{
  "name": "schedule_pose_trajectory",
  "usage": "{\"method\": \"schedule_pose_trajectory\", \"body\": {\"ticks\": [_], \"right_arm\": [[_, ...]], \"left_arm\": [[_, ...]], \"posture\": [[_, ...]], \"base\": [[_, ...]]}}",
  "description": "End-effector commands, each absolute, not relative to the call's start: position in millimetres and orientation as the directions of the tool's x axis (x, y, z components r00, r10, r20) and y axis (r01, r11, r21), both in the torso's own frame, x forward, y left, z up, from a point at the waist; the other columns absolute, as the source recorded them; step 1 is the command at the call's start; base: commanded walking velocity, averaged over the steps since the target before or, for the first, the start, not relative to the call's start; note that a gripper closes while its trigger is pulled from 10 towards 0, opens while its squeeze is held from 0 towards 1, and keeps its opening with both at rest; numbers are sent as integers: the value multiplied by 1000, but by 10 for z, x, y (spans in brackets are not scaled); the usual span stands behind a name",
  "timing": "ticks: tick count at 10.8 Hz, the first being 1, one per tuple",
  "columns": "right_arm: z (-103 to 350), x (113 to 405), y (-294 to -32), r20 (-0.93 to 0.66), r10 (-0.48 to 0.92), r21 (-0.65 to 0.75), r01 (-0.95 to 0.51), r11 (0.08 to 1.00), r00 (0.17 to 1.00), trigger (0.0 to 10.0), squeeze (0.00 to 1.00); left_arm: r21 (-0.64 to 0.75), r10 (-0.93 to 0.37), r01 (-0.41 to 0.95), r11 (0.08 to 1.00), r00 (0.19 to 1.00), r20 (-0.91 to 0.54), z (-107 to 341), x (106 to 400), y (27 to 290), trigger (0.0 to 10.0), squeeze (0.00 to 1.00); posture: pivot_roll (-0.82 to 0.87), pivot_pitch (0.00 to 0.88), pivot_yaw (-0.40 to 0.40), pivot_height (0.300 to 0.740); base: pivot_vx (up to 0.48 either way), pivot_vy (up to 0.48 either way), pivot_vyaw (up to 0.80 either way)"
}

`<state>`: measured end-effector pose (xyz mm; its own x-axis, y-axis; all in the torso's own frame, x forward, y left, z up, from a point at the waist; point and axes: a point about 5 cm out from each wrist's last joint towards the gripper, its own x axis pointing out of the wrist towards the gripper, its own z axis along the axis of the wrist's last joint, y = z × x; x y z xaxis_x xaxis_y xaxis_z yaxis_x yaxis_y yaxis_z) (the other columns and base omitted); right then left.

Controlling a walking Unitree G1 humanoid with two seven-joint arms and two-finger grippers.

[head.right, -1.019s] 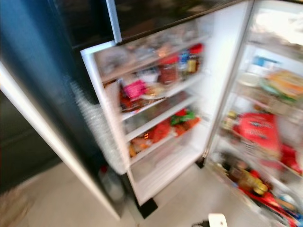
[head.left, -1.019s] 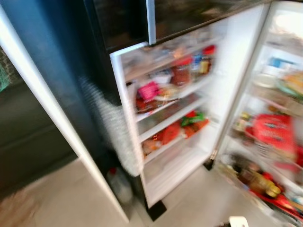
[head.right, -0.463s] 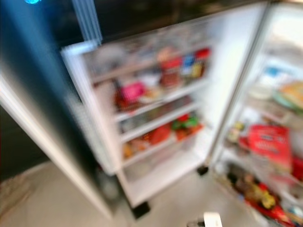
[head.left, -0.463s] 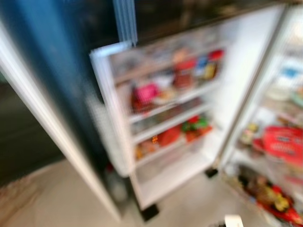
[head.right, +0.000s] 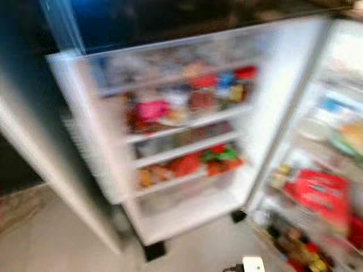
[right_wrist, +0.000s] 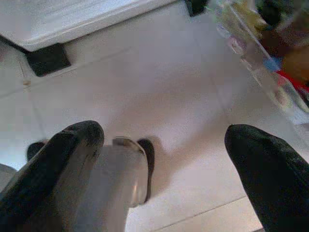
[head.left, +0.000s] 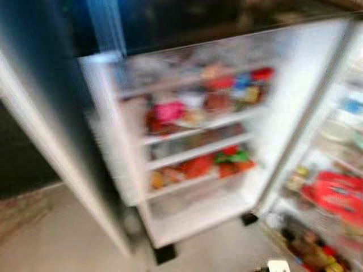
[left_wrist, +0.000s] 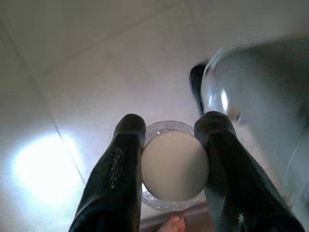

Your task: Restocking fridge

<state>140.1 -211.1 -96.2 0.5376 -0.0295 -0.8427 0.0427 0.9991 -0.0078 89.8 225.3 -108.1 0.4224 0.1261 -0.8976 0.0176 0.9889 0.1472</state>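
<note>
Blurred head views here, camera on the move, but the fridge [head.left: 187,141] stands wide open dead ahead. Its shelves [head.left: 198,150] are packed: a pink packet [head.left: 169,110] at about ten o'clock of the compartment, red-lidded jars [head.left: 238,85] toward one o'clock, red and green packs [head.left: 227,158] lower down. The open door [head.right: 323,187] swings out at three o'clock, racks crowded with a big red pack [head.right: 317,192] and bottles [head.right: 295,243] beneath. Pale tiled floor [head.left: 62,238] below.

Left tool [left_wrist: 171,164]: both black fingers [left_wrist: 120,169] clamped on a white-capped clear bottle [left_wrist: 175,166], gripped at the cap, floor behind it.

Right tool [right_wrist: 164,159]: fingers [right_wrist: 72,145] spread wide, holding nothing, over the floor near the fridge's base.
</note>
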Motion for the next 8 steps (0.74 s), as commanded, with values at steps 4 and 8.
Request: {"method": "schedule_pose_trajectory", "body": {"ticks": [4, 8], "right_arm": [[-962, 1366, -2183, -848, -42, -17, 52, 998, 528, 10000, 0], [-959, 1368, -2190, -847, -42, -17, 51, 999, 529, 10000, 0]], "left_arm": [[137, 117, 18, 990, 417, -901, -1094, 870, 2222, 10000, 0], [138, 118, 18, 990, 417, -901, -1094, 869, 2223, 10000, 0]], "posture": [[-111, 0, 52, 740], [-115, 0, 52, 740]], "base": [[0, -367, 0], [0, -296, 0]]}}
